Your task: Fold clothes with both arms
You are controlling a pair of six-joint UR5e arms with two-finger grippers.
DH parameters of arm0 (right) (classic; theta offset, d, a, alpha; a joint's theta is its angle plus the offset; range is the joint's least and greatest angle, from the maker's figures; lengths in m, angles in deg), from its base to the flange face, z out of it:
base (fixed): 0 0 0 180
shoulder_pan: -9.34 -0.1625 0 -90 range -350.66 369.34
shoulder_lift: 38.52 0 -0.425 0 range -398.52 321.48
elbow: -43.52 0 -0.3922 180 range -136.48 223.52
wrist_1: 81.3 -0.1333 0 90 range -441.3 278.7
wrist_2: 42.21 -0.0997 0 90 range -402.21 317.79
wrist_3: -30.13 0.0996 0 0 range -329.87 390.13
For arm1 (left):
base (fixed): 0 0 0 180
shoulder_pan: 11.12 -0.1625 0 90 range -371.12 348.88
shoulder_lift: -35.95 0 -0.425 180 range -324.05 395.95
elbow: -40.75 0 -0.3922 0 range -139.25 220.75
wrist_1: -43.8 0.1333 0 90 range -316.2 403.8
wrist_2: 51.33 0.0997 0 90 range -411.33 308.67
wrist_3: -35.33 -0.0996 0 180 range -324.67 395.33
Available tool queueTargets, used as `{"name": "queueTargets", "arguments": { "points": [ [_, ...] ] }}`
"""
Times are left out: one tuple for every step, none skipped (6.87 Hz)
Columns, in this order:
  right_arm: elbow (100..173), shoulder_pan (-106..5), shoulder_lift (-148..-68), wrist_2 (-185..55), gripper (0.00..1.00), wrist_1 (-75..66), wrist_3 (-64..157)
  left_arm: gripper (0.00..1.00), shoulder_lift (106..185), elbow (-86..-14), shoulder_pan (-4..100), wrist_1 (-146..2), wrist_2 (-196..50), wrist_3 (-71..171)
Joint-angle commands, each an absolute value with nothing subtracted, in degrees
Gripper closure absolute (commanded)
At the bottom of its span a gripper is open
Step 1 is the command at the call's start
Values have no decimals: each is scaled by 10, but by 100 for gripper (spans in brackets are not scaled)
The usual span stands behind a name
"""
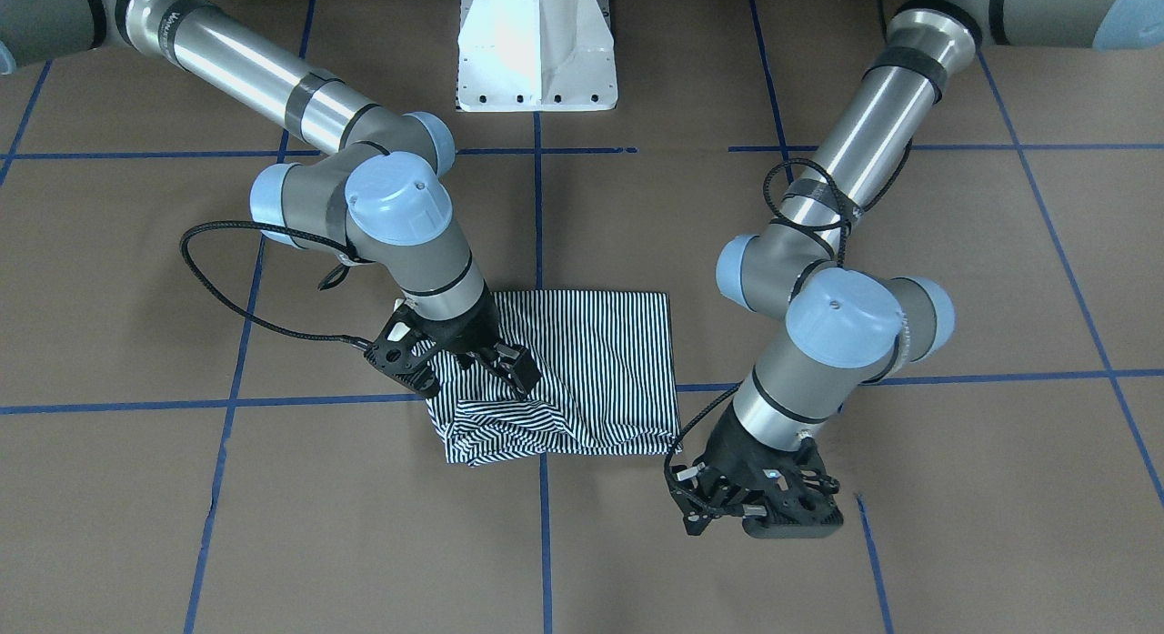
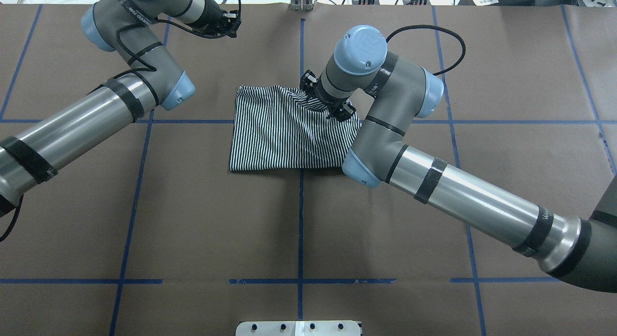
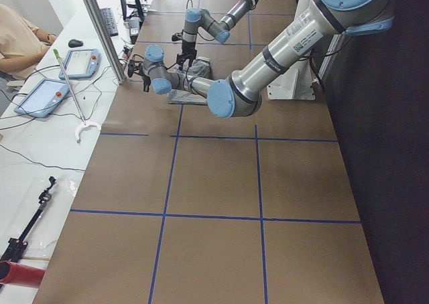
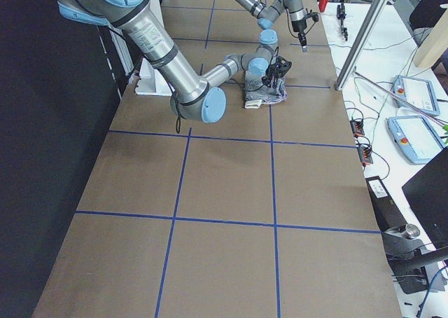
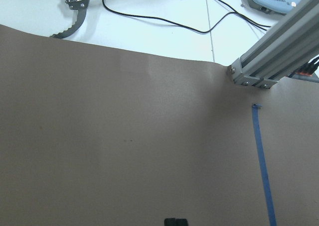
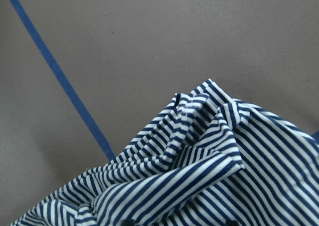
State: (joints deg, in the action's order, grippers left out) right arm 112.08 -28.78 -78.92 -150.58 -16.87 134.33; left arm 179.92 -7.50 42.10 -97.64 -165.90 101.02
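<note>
Near the middle of the tabletop (image 2: pixel 193 220), a striped polo shirt (image 2: pixel 284 136), folded to a compact rectangle and lying across a blue tape line (image 2: pixel 300 220). Flat and square along the edge nearest the robot. Rumpled and heaped along the far edge, worst at the far corner on the robot's right. No collar, placket or sleeve on show, seemingly tucked inside.

Directly over that heap, the right gripper (image 1: pixel 459 368), jaws apart, straddling the bunched cloth with no visible pinch on it. Off the shirt, near its far left corner, the left gripper (image 1: pixel 759 508), low over bare tabletop, jaws together on nothing, going by the wrist view.

Judged far along: main folds apparently made, shape nearly final. Probably left to do: flattening or re-laying the crumpled far edge, perhaps one last fold, then clearing both arms away.
</note>
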Motion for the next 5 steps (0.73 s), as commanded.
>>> {"name": "queueTargets", "arguments": {
  "points": [
    [1114,-270,-785,-1501,100,-170,1336,100,1797,-77,428,-976,-1666,1009],
    [1107,-270,-784,-1501,100,-170,1330,100,1797,-78,428,-976,-1666,1010],
    [1094,-274,-781,-1500,100,-171,1313,100,1788,-86,428,-976,-1667,1010],
    [1053,-292,-769,-1499,100,-181,1293,100,1784,-91,428,-975,-1666,1010],
    [958,-314,-739,-1497,100,-251,1292,100,1776,-100,428,-975,-1666,1009]
  ]
}}
